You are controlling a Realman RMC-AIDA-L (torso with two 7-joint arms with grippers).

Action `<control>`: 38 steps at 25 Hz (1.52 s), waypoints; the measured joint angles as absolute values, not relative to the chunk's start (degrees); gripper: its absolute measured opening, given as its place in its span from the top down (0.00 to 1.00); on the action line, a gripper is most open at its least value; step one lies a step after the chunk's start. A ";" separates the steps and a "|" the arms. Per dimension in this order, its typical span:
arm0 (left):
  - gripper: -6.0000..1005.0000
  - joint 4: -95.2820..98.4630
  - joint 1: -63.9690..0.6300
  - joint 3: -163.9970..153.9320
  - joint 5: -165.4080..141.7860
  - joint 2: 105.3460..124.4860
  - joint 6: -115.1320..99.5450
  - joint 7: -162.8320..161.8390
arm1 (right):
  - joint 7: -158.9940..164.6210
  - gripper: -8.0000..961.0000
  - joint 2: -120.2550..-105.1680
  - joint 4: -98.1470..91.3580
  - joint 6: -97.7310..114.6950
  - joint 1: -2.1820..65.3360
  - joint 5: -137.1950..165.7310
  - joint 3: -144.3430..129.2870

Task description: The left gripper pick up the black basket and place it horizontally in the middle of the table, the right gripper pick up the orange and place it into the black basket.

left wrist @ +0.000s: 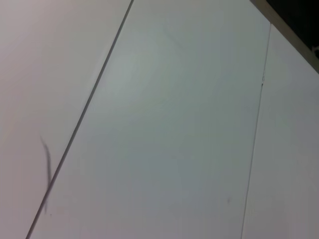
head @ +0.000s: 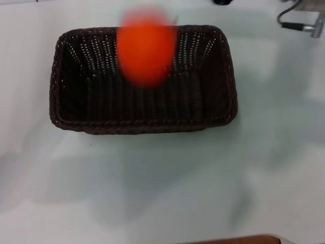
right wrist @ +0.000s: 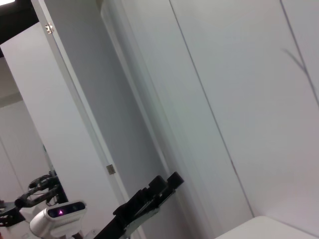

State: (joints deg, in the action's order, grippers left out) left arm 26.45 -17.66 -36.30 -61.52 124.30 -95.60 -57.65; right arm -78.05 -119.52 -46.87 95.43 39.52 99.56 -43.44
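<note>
The black basket (head: pixel 142 124) lies lengthwise across the middle of the white table (head: pixel 162 178) in the head view. The orange (head: pixel 147 48) shows as a motion-blurred bright ball over the basket's far inner wall, with nothing holding it. Only part of the right gripper shows in the head view. In the right wrist view a black arm end with a flat tip, the left gripper (right wrist: pixel 167 184), stands far off in front of white wall panels. The right gripper is out of that view. The left wrist view shows only white panels.
A metal fitting with a grey cable (head: pixel 304 23) on the right arm shows over the table's far right corner. A small dark part of the right gripper shows at the far edge. A brown edge (head: pixel 238 240) shows at the near side. A white device with a purple light (right wrist: pixel 60 214) shows in the right wrist view.
</note>
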 joint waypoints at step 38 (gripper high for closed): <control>0.34 16.66 -17.36 -27.50 -54.23 124.45 -98.43 -40.14 | -141.94 0.05 -119.81 -7.37 93.04 22.31 46.01 -20.65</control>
State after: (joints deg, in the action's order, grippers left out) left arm 16.66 -17.36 -27.50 -54.23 124.45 -98.43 -40.14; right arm -141.94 -119.81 -7.37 93.04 22.31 46.01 -20.65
